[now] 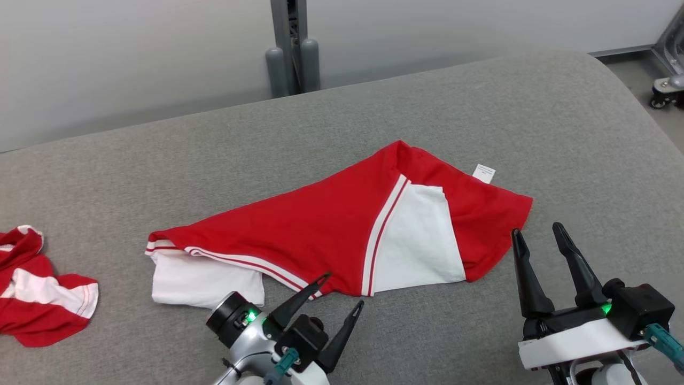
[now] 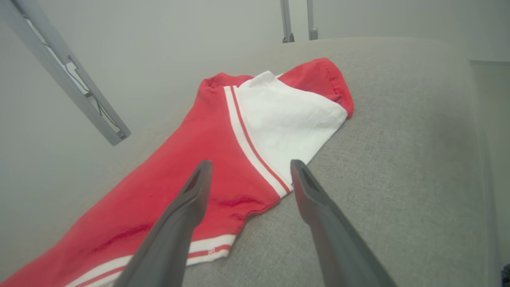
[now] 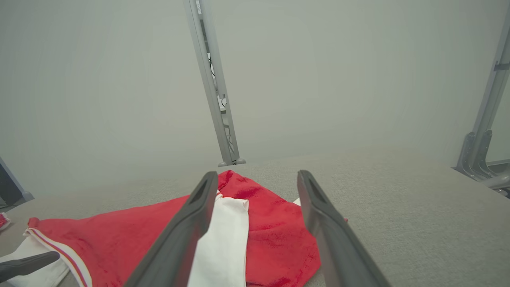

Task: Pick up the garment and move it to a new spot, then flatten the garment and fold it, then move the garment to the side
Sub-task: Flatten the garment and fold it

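Lying half-folded on the gray padded surface [image 1: 481, 107], the red-and-white garment [image 1: 320, 235] is flanked at its near edge by the left gripper [image 1: 343, 289] and right gripper [image 1: 536, 229], both spread wide and holding nothing. Should only the top layer be pinched, the white panel beneath could be dragged askew and creases set in. The care label [image 1: 483, 172] and a second bundle [image 1: 37, 294] far left are supplied by the head view; the striped hem corner [image 2: 275, 181] is brought close by the left wrist view.
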You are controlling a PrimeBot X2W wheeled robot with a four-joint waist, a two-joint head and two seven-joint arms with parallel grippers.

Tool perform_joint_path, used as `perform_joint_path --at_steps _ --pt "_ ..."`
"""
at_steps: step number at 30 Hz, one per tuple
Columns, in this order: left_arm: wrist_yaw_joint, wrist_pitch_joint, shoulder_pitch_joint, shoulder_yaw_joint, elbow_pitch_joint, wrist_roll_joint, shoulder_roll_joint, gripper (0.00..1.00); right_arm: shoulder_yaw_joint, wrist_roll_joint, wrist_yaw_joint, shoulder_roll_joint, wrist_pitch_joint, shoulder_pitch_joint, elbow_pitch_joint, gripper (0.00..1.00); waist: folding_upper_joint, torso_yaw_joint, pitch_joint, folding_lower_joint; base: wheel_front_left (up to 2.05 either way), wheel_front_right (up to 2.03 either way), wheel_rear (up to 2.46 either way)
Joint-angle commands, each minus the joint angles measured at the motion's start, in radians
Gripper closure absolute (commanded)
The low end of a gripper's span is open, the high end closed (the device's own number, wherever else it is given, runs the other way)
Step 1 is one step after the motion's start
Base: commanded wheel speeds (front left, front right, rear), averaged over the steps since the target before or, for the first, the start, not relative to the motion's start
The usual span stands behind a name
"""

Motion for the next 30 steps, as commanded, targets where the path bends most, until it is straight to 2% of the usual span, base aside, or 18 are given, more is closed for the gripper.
perform_joint_path --at_steps 1,12,19,20,21,22,23,30 --pt "-0.009 -0.001 -0.037 -0.031 0.048 0.015 0.002 0.00 -0.006 0.005 0.000 -0.005 -0.006 -0.011 -0.004 0.00 -0.0001 -0.031 0.018 0.0000 0.00 0.00 0.00" --pt "-0.011 -0.001 -0.198 -0.161 0.242 0.033 -0.013 0.00 -0.005 0.025 0.000 -0.005 -0.006 -0.035 -0.014 0.00 -0.0001 -0.115 0.076 0.0000 0.00 0.00 0.00" --pt "0.045 0.001 -0.304 -0.211 0.429 0.057 -0.018 0.00 -0.004 0.036 0.000 -0.005 -0.006 -0.051 -0.017 0.00 -0.0001 -0.154 0.110 0.0000 0.00 0.00 0.00" --pt "0.048 0.005 -0.314 -0.219 0.454 0.055 -0.017 0.03 -0.002 0.037 0.000 -0.005 -0.006 -0.053 -0.017 0.00 -0.0001 -0.159 0.114 0.0000 0.00 0.00 0.00" --pt "0.051 0.010 -0.323 -0.226 0.477 0.047 -0.017 0.47 -0.001 0.037 0.000 -0.005 -0.006 -0.053 -0.017 0.00 -0.0001 -0.163 0.117 0.0000 0.00 0.00 0.00" --pt "0.052 0.010 -0.329 -0.233 0.490 0.040 -0.016 0.77 -0.001 0.037 0.000 -0.005 -0.006 -0.053 -0.017 0.00 -0.0001 -0.166 0.118 0.0000 0.00 0.00 0.00" --pt "0.054 0.010 -0.335 -0.239 0.500 0.030 -0.014 1.00 0.000 0.038 0.000 -0.005 -0.006 -0.052 -0.017 0.00 -0.0001 -0.170 0.120 0.0000 0.00 0.00 0.00" --pt "0.074 0.001 -0.363 -0.273 0.456 -0.059 -0.018 1.00 -0.008 0.032 0.000 -0.005 -0.006 -0.043 -0.016 0.00 -0.0001 -0.173 0.112 0.0000 0.00 0.00 0.00"
